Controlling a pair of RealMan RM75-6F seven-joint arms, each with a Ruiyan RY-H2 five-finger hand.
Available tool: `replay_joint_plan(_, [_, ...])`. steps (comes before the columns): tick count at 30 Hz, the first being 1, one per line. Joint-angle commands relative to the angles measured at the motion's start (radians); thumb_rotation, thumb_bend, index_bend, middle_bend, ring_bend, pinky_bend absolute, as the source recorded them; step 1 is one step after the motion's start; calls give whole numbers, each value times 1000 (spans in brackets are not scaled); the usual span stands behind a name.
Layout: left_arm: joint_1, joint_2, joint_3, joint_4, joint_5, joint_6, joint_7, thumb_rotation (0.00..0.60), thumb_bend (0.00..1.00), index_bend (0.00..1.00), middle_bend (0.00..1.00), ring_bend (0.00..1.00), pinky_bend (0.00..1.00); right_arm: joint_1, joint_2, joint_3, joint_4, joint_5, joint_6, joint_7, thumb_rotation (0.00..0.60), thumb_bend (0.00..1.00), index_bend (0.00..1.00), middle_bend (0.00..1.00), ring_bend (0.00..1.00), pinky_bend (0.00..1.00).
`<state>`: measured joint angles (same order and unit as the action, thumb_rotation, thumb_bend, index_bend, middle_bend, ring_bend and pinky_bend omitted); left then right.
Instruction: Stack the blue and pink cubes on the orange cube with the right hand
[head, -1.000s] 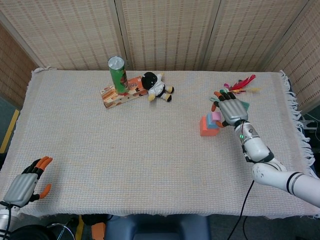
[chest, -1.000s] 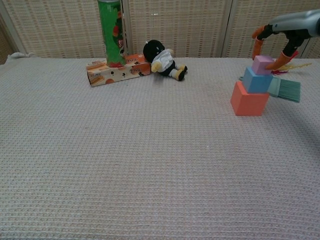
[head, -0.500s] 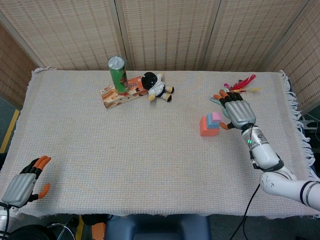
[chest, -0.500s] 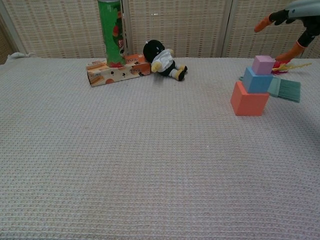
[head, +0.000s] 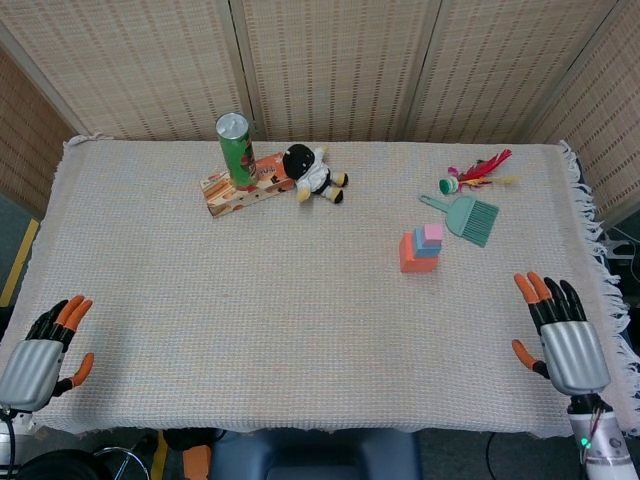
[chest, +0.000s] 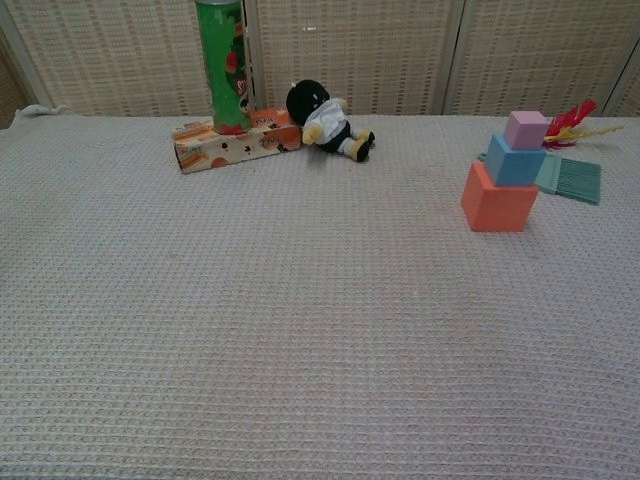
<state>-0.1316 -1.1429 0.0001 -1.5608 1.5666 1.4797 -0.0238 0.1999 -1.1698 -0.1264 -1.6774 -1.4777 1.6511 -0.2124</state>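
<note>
On the table's right side, the pink cube (chest: 526, 129) tops the blue cube (chest: 514, 161), which sits on the orange cube (chest: 497, 203). Both the right hand (head: 566, 341) and left hand (head: 42, 351) hover spread, empty, near the front edge.

A table (head: 250, 300) fills most of the head view, covered by a pale woven cloth (head: 150, 260) with a waffle texture and a fringe (head: 590, 220) along its right edge. Behind it, across the top of the frame, stands a folding screen (head: 330, 65) of light woven reed panels set in pale frames. At the far left, a strip of dark grey floor (head: 12, 235) shows, with a yellow line (head: 18, 262) along it. The light is even and soft, with hardly any shadows.
</note>
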Motion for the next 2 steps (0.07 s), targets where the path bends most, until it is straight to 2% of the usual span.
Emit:
replay_joint_plan(1, [13, -23, -2, 24, 31, 37, 6, 600, 439, 13, 0, 0, 111, -77, -19, -40, 23, -85, 66, 22, 600, 185, 0, 0, 0, 0])
replay_joint_plan(2, [15, -22, 0, 21, 30, 36, 10, 600, 438, 13, 0, 0, 111, -81, -13, -36, 17, -85, 61, 23, 600, 185, 0, 0, 0, 0])
